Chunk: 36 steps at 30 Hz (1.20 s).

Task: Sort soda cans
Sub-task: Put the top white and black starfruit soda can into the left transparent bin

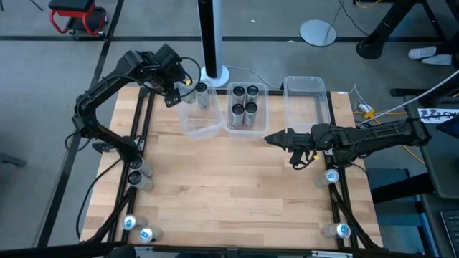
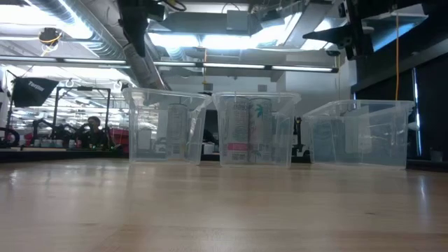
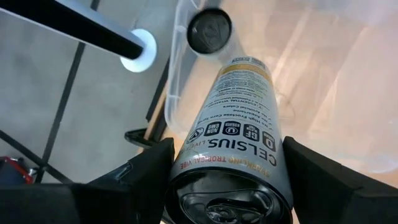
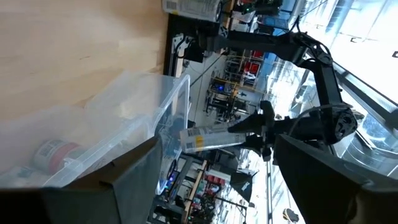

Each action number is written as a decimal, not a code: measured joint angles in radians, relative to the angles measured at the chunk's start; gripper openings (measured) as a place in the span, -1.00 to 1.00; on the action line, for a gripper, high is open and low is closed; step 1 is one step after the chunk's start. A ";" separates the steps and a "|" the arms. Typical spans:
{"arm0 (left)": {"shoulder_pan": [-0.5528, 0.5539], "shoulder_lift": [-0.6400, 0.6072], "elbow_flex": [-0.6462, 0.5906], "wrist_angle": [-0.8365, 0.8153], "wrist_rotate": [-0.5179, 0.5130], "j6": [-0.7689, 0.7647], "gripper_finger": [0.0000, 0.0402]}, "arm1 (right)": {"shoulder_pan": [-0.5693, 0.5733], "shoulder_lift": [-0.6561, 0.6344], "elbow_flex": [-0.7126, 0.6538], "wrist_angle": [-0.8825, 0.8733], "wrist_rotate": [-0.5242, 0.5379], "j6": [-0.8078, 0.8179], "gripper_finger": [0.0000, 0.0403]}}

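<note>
High view, upper left of the frame: left gripper [image 1: 185, 92] pinching a soda can [image 1: 188, 93] above the left bin [image 1: 204, 125], can held between both dark fingers [image 3: 134, 180]. Seen from the left wrist view as a white Celsius can [image 3: 239, 118], dark top toward the camera, base pointing down into the clear bin, with a second can [image 3: 209, 30] standing upright inside near the bin's far wall; same can visible from above at the bin's top edge [image 1: 202, 91].

Centre right of the high view: right gripper [image 1: 271, 138] spread and holding nothing, hovering over bare wood just in front of the right bin [image 1: 307, 84], fingers pointing left.

Middle bin [image 1: 247, 125], between the other two, holding four dark-topped cans [image 1: 244, 104] in a tight cluster. Right bin showing no cans.

Along the table [image 1: 229, 186] edges, loose cans: two dark-topped [image 1: 136, 172] at the left edge, two blue-topped [image 1: 138, 228] at the lower left corner, one blue-topped [image 1: 330, 176] at the right edge, another [image 1: 342, 230] at the lower right.

Low view: three clear bins in a row across the far table, cans showing through the left and middle ones.
</note>
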 joint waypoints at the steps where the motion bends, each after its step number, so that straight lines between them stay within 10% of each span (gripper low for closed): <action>1: 0.000 0.000 0.000 0.013 0.000 0.001 0.26 | 0.000 0.000 0.000 0.000 0.000 0.000 0.55; 36: -0.039 0.257 0.000 0.025 -0.043 0.037 0.25 | 0.000 0.142 -0.001 0.016 0.079 -0.028 0.55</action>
